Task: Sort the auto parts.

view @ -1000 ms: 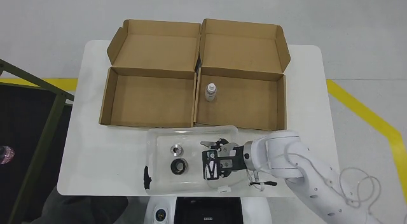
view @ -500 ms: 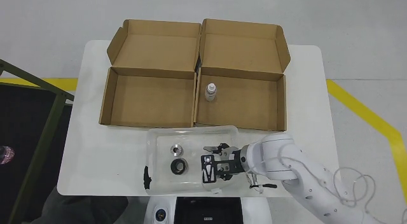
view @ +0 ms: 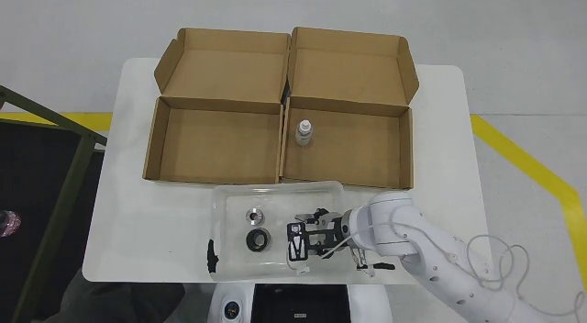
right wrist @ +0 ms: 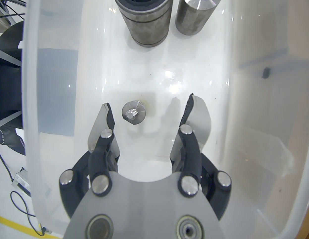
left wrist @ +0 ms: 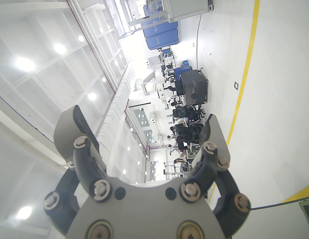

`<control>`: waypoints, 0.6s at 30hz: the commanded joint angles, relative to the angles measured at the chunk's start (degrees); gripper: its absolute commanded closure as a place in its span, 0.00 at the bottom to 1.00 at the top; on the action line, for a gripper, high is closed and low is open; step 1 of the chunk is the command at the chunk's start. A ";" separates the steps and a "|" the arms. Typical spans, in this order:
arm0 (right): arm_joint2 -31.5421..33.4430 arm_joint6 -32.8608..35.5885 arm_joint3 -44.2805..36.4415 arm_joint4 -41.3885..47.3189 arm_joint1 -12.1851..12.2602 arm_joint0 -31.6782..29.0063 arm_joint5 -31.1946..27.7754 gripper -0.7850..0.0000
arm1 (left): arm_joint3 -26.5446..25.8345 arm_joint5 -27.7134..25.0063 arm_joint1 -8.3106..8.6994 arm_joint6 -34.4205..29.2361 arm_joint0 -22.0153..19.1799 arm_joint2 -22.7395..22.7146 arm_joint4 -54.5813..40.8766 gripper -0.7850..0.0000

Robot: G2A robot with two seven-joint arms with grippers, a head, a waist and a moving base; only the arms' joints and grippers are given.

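Observation:
My right gripper is open inside the clear plastic bin, low over its floor. A small silver stud stands on the bin floor between the fingers, close to one fingertip. Farther in stand a dark linear bearing and a plain steel sleeve, both upright. A small white bottle stands in the right cardboard box. My left gripper is open, empty, and pointed up into the hall.
Two open cardboard boxes sit side by side behind the bin; the left box holds nothing. Their lids stand raised at the back. The bin's curved walls close in on both sides of the right gripper.
The right arm has come down, carrying its gripper deeper into the bin. The parts and boxes have not moved.

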 commanded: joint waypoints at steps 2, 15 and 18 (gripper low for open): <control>-0.54 0.45 0.55 -0.04 -0.04 0.41 0.26 0.43 | 0.00 0.00 0.00 0.00 0.00 0.00 0.00 0.00; -2.48 0.95 0.86 1.16 -0.13 1.57 0.32 0.92 | 0.00 0.00 0.00 0.00 0.00 0.00 0.00 0.00; -2.53 0.34 0.56 1.79 -0.11 1.82 0.27 1.00 | 0.00 0.00 0.00 0.00 0.00 0.00 0.00 0.00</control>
